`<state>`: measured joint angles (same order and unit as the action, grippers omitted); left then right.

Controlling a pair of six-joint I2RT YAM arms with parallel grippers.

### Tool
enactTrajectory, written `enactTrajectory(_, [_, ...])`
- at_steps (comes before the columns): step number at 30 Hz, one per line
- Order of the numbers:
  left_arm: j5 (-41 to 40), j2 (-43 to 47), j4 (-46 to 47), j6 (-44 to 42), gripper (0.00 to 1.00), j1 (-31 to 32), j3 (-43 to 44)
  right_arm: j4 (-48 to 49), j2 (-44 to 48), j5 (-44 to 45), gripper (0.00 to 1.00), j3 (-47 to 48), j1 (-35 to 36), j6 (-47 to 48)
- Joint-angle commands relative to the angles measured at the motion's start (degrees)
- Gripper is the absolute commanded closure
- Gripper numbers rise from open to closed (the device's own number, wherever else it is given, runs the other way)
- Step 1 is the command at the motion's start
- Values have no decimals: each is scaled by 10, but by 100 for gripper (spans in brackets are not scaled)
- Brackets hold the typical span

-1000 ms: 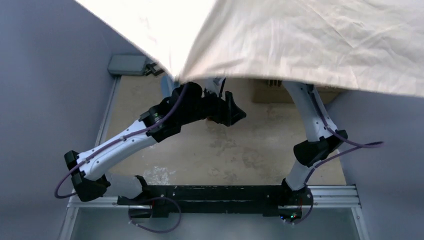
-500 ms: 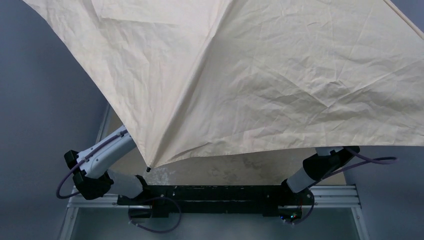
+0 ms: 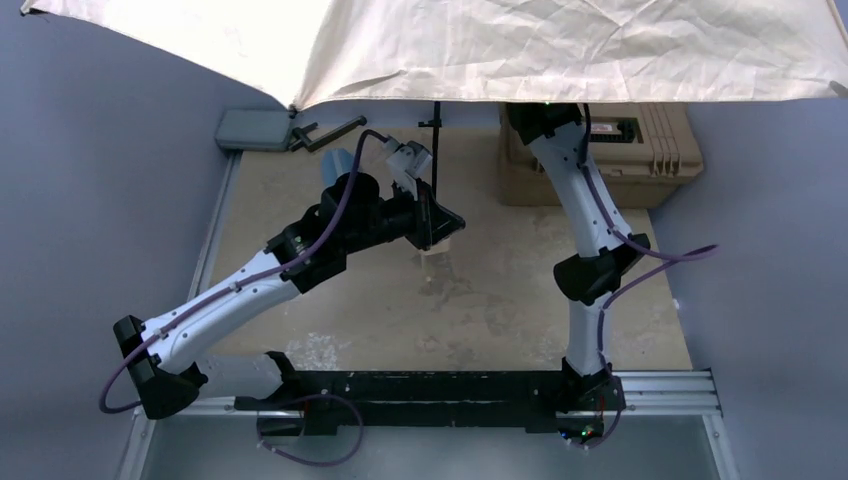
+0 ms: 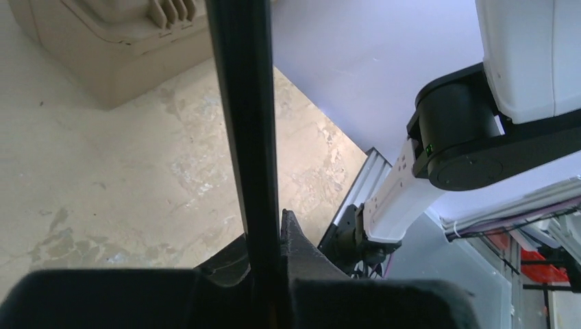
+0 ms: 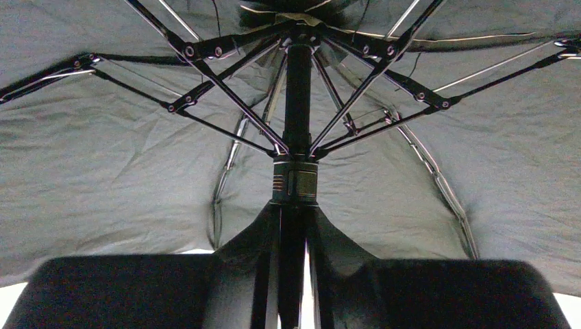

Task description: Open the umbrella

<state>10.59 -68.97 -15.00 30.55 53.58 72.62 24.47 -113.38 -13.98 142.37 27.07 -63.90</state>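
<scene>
The umbrella [image 3: 560, 45] stands open over the far side of the tabletop [image 3: 480, 300], its beige canopy spreading past the table on both sides and hiding the upper end of the right arm from above. Its thin black shaft [image 3: 437, 165] drops straight down out of the shade. The left fingers [image 4: 286, 240] are closed beside that shaft low down, with nothing between them and the pole running up past them. From under the canopy the right fingers [image 5: 268, 227] sit higher on the same shaft, closed tight against it just beneath the sliding collar [image 5: 294, 179] where the black ribs [image 5: 226, 103] fan out against the dark lining. A tan toolbox [image 3: 660, 160] sits at the far right of the tabletop, partly under the canopy's edge, and a small grey box [image 3: 250, 128] rests at the far left corner.
</scene>
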Motion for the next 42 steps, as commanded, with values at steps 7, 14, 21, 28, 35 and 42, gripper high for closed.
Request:
enactTrajectory(7, [91, -67, -189, -52, 100, 53, -81, 121, 16, 245, 88, 100, -95, -70])
enactTrajectory(14, [92, -98, -171, -53, 100, 99, -145, 121, 11, 256, 86, 107, -116, -98])
enactTrajectory(21, [61, -96, -191, -57, 100, 108, -102, 132, 37, 187, 100, 56, -120, -88])
enactTrajectory(28, [19, -122, -230, -58, 93, 103, -27, 164, 100, 101, 100, -64, -120, -77])
enactTrajectory(35, [6, -112, -234, -54, 52, 74, 13, 202, 157, 46, 100, -183, -120, -61])
enactTrajectory(42, [-4, -80, -228, -45, 0, 36, 47, 193, 191, -4, 100, -262, -120, -10])
